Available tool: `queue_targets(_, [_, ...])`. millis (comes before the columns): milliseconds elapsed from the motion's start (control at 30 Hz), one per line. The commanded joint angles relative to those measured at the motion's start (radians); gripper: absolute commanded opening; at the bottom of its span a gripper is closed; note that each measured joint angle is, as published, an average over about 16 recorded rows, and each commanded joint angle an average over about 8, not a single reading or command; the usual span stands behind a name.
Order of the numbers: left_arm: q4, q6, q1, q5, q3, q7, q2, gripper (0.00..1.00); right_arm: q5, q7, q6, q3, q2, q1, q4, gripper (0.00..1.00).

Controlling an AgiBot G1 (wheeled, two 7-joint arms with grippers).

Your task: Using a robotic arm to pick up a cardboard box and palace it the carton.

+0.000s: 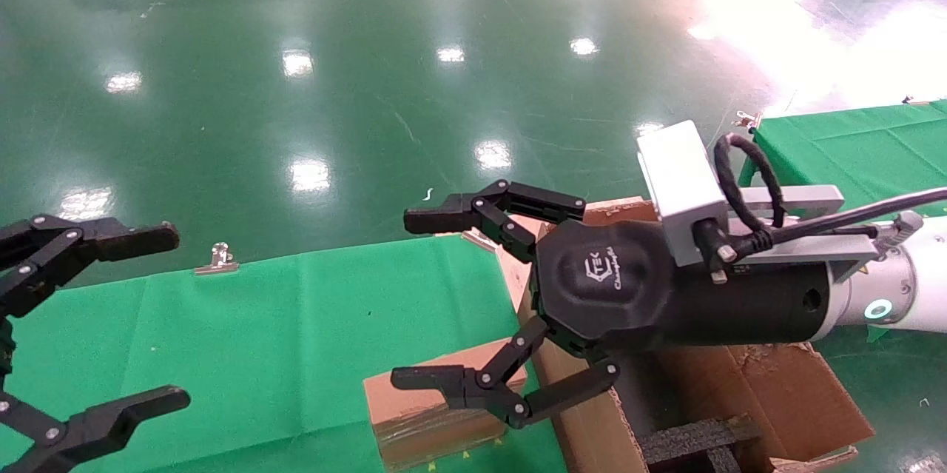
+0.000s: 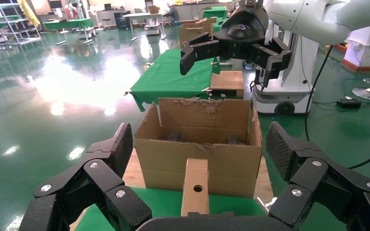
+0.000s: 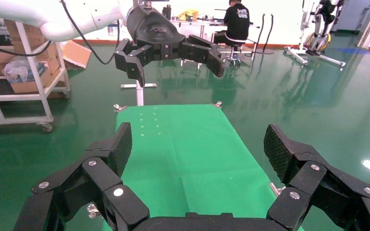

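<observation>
The small brown cardboard box [image 1: 429,414] lies on the green table [image 1: 259,332] near its front right corner. In the left wrist view it [image 2: 195,185] shows its narrow side with the round hole. The large torn carton [image 1: 777,391] with black foam stands just right of it, and also shows in the left wrist view [image 2: 200,154]. My right gripper [image 1: 410,299] is open and empty, held in the air above the box and the carton's near wall, pointing left. My left gripper [image 1: 174,317] is open and empty over the table's left end. The box is out of the right wrist view.
A metal clip [image 1: 217,258] holds the cloth at the table's far edge. A second green-covered table [image 1: 851,140] stands at the right. The carton rests on a light wooden board [image 2: 135,173]. Glossy green floor lies beyond. The left gripper [image 3: 168,48] shows far off in the right wrist view.
</observation>
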Motion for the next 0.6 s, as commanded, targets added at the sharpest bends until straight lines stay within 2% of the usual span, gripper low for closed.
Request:
queue_targets(33, [0.000,0.000,0.000,0.000,0.000,0.000,0.000,1.00,0.000,0.000,0.000,0.000,0.000,0.000,0.000,1.00])
queue_targets(400, [0.000,0.000,0.000,0.000,0.000,0.000,0.000,1.00,0.000,0.000,0.000,0.000,0.000,0.000,0.000,1.00])
queue_targets(433, [0.000,0.000,0.000,0.000,0.000,0.000,0.000,0.95,0.000,0.000,0.000,0.000,0.000,0.000,0.000,1.00])
queue_targets(467, [0.000,0.000,0.000,0.000,0.000,0.000,0.000,0.85,0.000,0.000,0.000,0.000,0.000,0.000,0.000,1.00])
queue_targets(600, [0.000,0.000,0.000,0.000,0.000,0.000,0.000,0.35,0.000,0.000,0.000,0.000,0.000,0.000,0.000,1.00])
